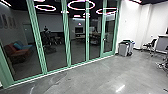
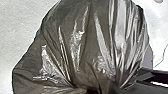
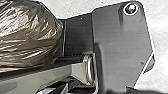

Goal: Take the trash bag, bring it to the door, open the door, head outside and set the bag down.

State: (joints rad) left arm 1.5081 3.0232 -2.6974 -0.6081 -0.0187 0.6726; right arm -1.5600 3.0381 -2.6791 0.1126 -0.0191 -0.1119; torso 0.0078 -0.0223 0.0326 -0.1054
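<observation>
A shiny dark trash bag (image 2: 82,50) hangs close below the left wrist camera, its folds drawn together into a tight gather where my left gripper (image 2: 98,90) is shut on it. Part of the same trash bag (image 3: 27,35) shows in the right wrist view, beside the robot's dark plate and jointed bar. In the head view, a glass door (image 1: 108,32) with a green frame and a small handle stands at the far end of the glass wall.
Green-framed glass panels (image 1: 53,45) run along the left and ahead. Grey bins (image 1: 125,48) stand against the white wall beyond them. An office chair (image 1: 150,46) and a desk (image 1: 162,42) are at the right. Grey floor (image 1: 100,77) stretches in front.
</observation>
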